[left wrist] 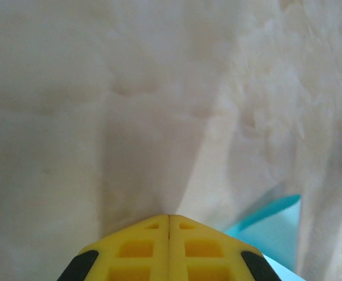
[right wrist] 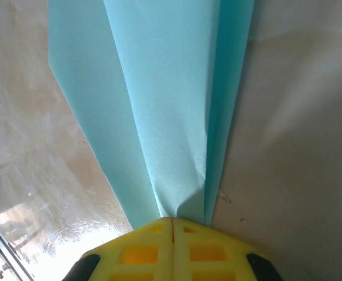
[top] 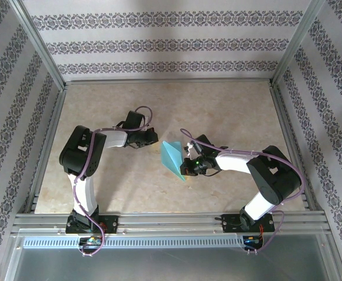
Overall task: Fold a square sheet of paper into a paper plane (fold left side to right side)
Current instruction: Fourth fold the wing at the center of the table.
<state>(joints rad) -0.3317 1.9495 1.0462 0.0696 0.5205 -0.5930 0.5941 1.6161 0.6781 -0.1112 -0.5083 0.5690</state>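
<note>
Over mottled beige table (top: 229,117): matte, creased, tapering paper plane (right wrist: 165,117).

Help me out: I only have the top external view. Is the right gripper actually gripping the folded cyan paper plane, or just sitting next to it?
Observer: In the right wrist view, the right gripper has its yellow jaws shut, and the narrow end of the folded cyan paper plane looks pinched at their tips.
Operator: Any creases visible?
Observer: Yes, lengthwise folds run away from the grip, with a small crumple right at it.
Operator: And the left gripper?
Observer: In the left wrist view, the left gripper is shut on nothing over bare table; a cyan edge shows at that picture's lower right.
</note>
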